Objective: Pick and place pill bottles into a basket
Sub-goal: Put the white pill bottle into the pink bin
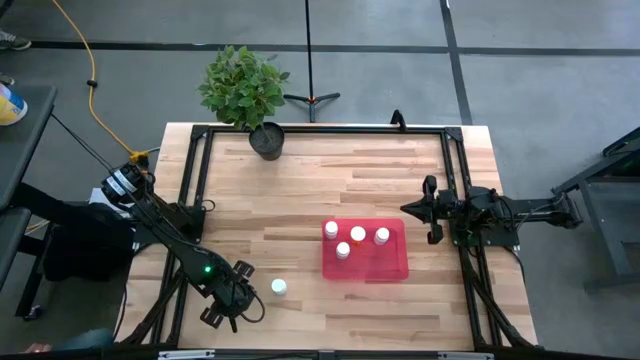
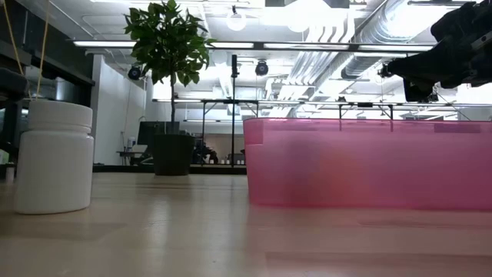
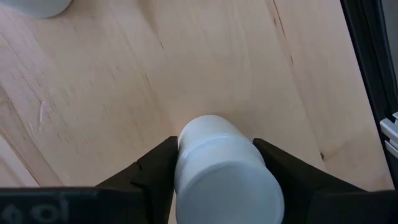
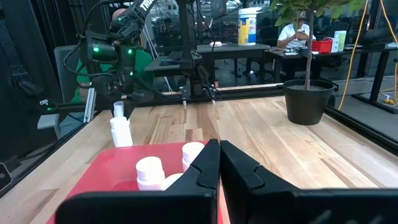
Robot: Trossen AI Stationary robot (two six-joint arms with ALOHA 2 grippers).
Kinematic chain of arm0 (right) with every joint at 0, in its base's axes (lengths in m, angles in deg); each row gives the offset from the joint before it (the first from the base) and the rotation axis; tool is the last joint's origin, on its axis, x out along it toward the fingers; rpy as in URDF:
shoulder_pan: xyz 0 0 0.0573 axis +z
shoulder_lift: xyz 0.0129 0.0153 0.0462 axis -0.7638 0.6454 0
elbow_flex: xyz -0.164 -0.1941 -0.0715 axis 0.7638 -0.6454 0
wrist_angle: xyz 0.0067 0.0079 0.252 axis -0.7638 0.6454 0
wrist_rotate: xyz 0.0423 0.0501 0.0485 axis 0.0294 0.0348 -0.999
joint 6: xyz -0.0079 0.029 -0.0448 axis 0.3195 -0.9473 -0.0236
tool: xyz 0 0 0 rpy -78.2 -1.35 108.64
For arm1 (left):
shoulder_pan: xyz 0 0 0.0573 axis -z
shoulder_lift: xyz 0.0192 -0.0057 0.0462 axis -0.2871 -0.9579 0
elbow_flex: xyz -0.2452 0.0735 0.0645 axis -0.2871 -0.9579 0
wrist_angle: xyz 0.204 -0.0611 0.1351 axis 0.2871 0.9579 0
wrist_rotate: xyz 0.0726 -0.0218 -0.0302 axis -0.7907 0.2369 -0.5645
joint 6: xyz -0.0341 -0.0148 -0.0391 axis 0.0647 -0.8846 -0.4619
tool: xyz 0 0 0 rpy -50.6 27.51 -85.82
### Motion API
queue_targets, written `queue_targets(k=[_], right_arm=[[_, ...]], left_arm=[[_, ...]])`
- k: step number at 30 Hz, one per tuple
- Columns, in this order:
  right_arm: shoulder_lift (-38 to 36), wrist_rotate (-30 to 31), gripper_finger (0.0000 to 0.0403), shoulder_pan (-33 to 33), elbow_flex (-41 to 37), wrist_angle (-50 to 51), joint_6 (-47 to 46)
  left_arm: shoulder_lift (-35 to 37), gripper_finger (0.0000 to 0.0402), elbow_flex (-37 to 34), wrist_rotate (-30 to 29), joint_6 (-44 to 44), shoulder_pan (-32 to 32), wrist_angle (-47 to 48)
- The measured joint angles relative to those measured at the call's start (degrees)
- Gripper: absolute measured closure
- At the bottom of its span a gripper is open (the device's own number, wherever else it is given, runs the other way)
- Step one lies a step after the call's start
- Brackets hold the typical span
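Pale wood planks, smooth and lightly streaked, make up the table (image 1: 330,170), and six pill bottles can be counted on or above it, all alike: small white plastic cylinders with round white caps. Four of them (image 1: 357,234) stand upright in the basket (image 1: 375,270), a single shallow rectangular tray of translucent red plastic with a low rim, lying at about 4 o'clock from the table's middle in the high view; the four cluster toward the tray's 12 o'clock side, three in a rough row and one just nearer. A fifth bottle (image 1: 279,287) stands alone on the bare wood at about 7 o'clock, well apart from the tray. The sixth bottle (image 3: 221,174) sits between the dark, matte, wedge-shaped fingers (image 3: 155,168) of the left gripper (image 3: 216,144), just at 9 o'clock of the lone bottle; the pincer pinches this bottle, one finger against each side of its round body, with its flat cap facing the wrist camera. Whether it rests on the wood or hangs just clear of it cannot be told. The right gripper (image 4: 219,146) waits at 3 o'clock, beside the tray's far corner and above the table, its two fingers pressed together with nothing between them. One leafy green plant (image 1: 243,85) in one dark round pot (image 1: 267,141) stands at 11 o'clock near the table's far edge.
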Motion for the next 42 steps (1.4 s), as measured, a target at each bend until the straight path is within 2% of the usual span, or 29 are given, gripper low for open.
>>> queue_targets(k=[10, 21, 30, 34, 38, 42], right_arm=[[0.0, 0.0, 0.04, 0.0, 0.0, 0.01, 0.05], [-0.02, 0.0, 0.0399, 0.0, 0.0, -0.01, -0.02], [1.52, 0.07, 0.04, -0.02, 0.0, -0.03, -0.58], [2.96, 0.24, 0.0401, -0.02, 0.0, -0.04, -1.15], [4.12, 0.28, 0.0399, -0.02, 0.0, -0.05, -1.24], [4.81, 0.49, 0.0401, -0.02, 0.0, -0.08, -1.13]], left_arm=[[0.07, 0.0175, 0.0, -0.95, -0.88, 0.0, 0.37], [1.75, 0.0178, 0.09, -1.86, -7.73, -0.04, 2.77], [5.43, 0.0177, 2.39, -8.02, -8.07, -0.07, 4.95], [7.53, 0.0183, 3.54, -8.55, -8.07, -0.09, 10.09], [10.37, 0.0183, 4.65, -9.42, -8.56, -1.1, 14.35], [13.58, 0.0179, 4.92, -12.57, -10.3, -3.24, 13.99]])
